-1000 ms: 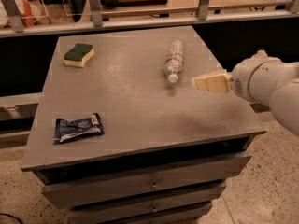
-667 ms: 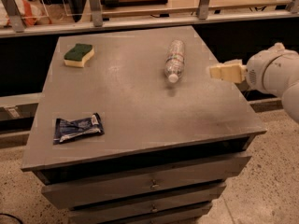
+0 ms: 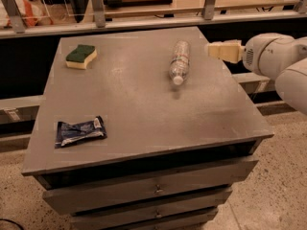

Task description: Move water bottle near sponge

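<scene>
The water bottle (image 3: 179, 61) lies on its side on the grey cabinet top (image 3: 144, 109), at the back right, with its white cap pointing toward the front. The sponge (image 3: 81, 56), yellow with a dark green top, sits at the back left corner. My gripper (image 3: 213, 50) is at the right edge of the top, level with the bottle and a short way to its right, pointing left toward it. It holds nothing and does not touch the bottle.
A dark blue foil packet (image 3: 79, 131) lies at the front left of the top. Drawers (image 3: 153, 190) are below the top. A railing with posts (image 3: 144, 13) runs behind the cabinet. My white arm (image 3: 283, 61) reaches in from the right.
My gripper has moved up and away toward the back right, from beside the bottle's cap end to level with the bottle's middle. The bottle, sponge and packet have not moved.
</scene>
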Robot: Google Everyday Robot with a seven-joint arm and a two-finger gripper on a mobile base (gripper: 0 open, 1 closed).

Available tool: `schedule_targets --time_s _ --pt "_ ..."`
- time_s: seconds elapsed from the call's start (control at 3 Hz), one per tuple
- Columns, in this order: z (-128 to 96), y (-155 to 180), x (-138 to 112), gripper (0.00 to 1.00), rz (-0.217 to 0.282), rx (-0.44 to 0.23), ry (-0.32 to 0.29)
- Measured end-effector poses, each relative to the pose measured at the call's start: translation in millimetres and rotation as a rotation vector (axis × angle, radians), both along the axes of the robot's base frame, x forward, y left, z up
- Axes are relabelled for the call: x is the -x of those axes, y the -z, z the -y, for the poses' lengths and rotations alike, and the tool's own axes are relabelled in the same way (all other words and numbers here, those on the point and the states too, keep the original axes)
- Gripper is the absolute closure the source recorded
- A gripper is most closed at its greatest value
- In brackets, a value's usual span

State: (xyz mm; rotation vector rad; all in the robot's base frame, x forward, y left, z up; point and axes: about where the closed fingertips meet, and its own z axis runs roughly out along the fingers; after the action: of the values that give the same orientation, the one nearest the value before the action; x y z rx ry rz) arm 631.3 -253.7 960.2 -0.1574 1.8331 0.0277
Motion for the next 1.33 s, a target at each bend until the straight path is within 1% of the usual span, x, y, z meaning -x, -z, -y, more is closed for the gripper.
schedule_targets --time_s 0.33,0.67,1.0,1.33 --pt "-21 0 -22 0.00 -0.005 -0.098 -0.007" --pt "-54 10 -38 0.00 -0.029 -0.168 -0.036" --pt "-90 27 -43 0.00 -0.068 -0.205 -0.072" --pt "-122 44 -43 0.00 -0.106 -0.214 -0.106"
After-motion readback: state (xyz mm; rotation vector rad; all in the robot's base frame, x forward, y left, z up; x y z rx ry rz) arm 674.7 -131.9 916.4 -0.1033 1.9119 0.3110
